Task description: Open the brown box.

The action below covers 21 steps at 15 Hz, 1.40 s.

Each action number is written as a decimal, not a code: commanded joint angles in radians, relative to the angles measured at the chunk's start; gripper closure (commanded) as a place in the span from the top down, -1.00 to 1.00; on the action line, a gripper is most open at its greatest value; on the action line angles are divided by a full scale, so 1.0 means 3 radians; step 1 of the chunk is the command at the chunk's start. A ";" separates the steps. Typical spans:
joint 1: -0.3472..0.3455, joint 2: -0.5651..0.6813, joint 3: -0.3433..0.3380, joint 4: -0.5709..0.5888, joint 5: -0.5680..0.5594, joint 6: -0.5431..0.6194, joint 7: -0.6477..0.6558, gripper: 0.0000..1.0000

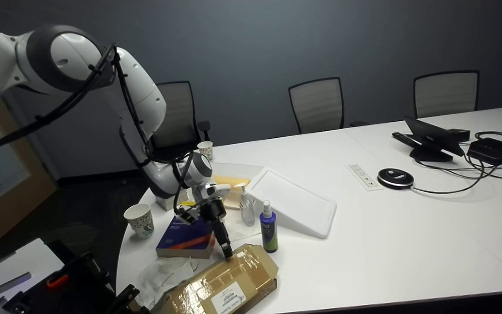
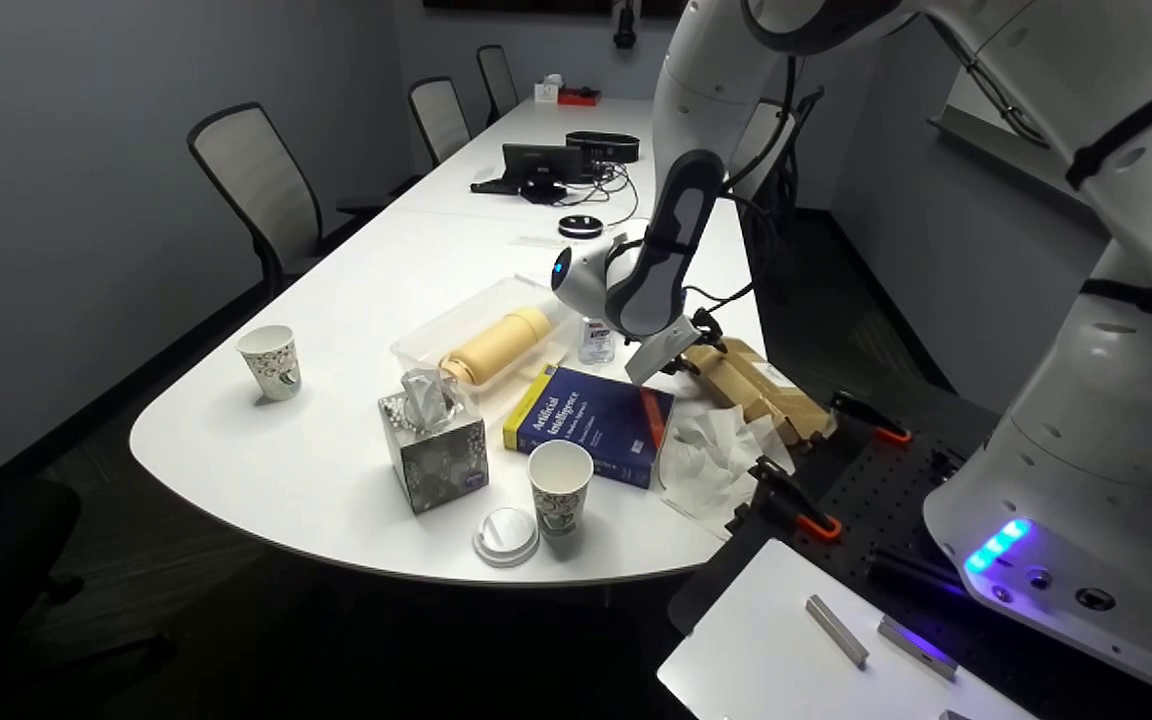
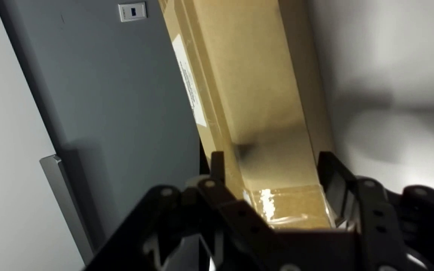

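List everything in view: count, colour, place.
brown box: one, brown, table edge
book: one, blue, near brown box
crumpled sheet: one, white, beside book
tissue box: one, grey, near book
cups: two, white, table end
cup lid: one, white, beside cup
bin: one, clear, on table
flask: one, yellow, in bin
panel: one, white, beside bin
pump bottle: one, clear, beside bin
spray bottle: one, blue, near panel
electronics: several, black, far along table
chairs: several, grey, around table
clamps: two, black, near brown box
board: one, white, near clamps
robot arm: one, white, over table
gripper: one, black, open, at brown box
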 commanded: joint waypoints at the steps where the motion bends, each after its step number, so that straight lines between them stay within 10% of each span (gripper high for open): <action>1: 0.0072 -0.0097 -0.0040 -0.0063 0.0070 -0.0065 -0.0142 -0.29; 6: 0.0085 -0.0099 -0.0028 -0.0054 0.0070 -0.0056 -0.0183 -0.98; 21: -0.0031 -0.0599 0.0044 -0.0121 0.0456 0.0184 -0.0845 -0.99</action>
